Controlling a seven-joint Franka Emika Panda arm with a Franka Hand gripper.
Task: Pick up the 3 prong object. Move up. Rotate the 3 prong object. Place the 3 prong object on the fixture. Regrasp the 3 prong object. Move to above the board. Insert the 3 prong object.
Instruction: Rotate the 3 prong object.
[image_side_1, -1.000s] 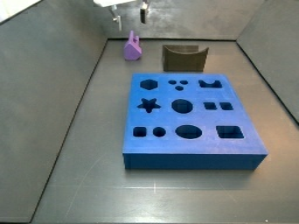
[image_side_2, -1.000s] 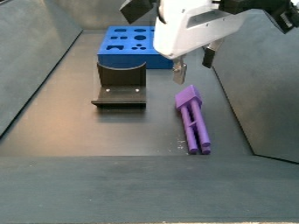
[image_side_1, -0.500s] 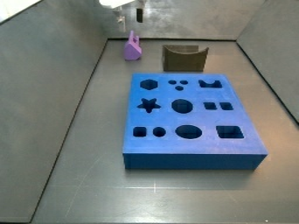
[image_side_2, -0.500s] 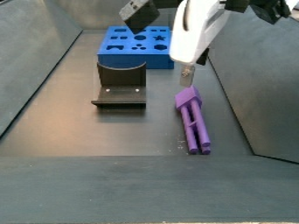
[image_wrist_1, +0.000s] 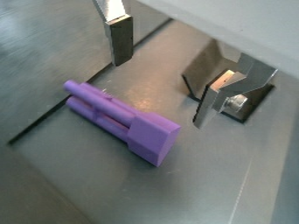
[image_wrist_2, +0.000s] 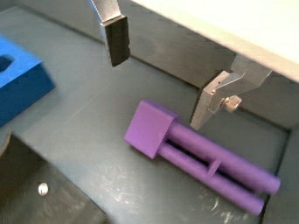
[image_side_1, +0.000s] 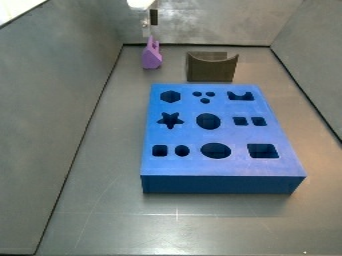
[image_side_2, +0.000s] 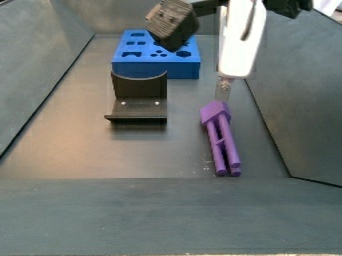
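Claw (image_wrist_2: 158, 74): fingers apart, empty, above peg (image_wrist_2: 198, 155) | Peg: flat on floor, looks light, stiff, smooth | You grip across the blocky head.

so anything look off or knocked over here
Nothing stands out. The 3 prong object lies flat on the floor beside the fixture, the board sits flat, and the open claw hangs above the object.

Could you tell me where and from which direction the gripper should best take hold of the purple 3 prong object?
The 3 prong object lies flat on the floor, so come from above. The open gripper probably grips best across the wide block end, its flat sides facing the fingers.
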